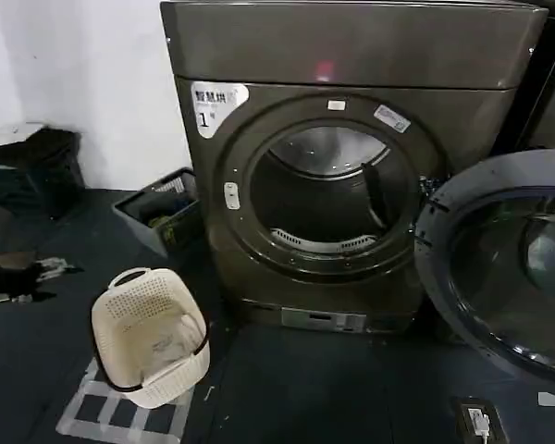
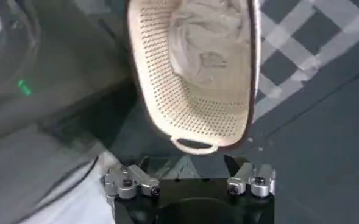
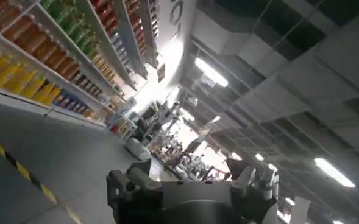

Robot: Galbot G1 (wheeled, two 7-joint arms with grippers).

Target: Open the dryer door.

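On the right of the dryer [image 1: 351, 176], the door [image 1: 499, 268] hangs fully open, drum exposed. Left tool [image 2: 190, 178] is released left of the basket [image 2: 194, 67]; right tool [image 3: 191, 182] is released, aimed at the room. Risk: an arm bumps the door shut.

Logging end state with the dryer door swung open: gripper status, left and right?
Left gripper: open, empty, left of the laundry basket.
Right gripper: open, empty, pointed away from the dryer door.
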